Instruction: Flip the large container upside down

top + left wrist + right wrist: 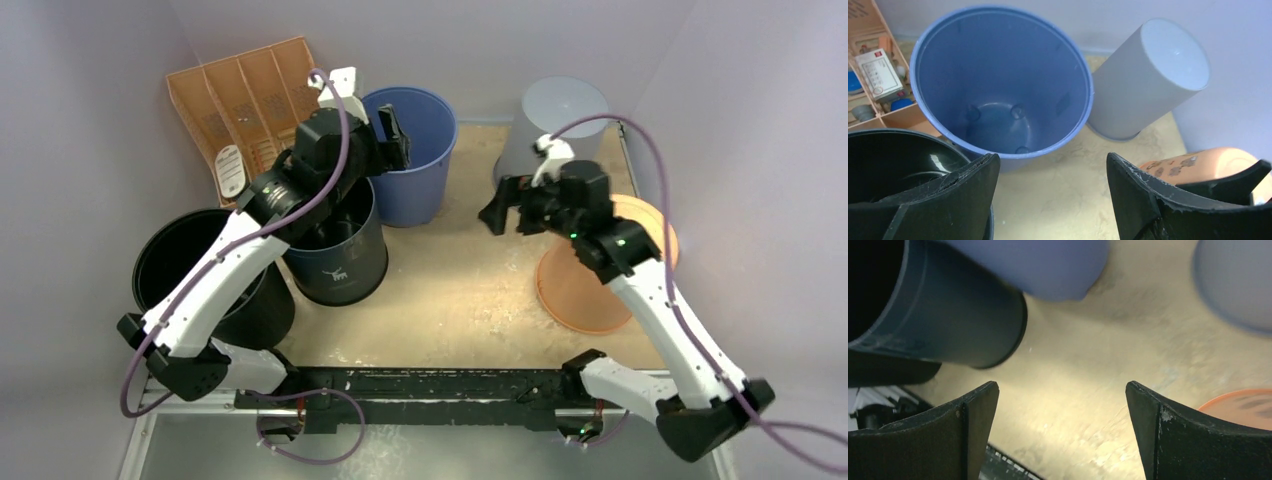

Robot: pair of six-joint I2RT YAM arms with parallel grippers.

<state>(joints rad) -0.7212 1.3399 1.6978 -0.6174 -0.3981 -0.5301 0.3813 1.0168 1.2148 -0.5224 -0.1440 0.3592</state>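
My left arm point(215, 275) and right arm point(665, 305) show white links, black joints, scuffed black fingers point(1148, 200) and looping purple cables point(346, 120).

My left arm point(215, 280) reaches forward, left gripper point(395, 132) raised, jaws wide and empty. My right arm point(665, 300) bends inward, right gripper point(503, 208) pointing leftward, jaws even wider, empty.
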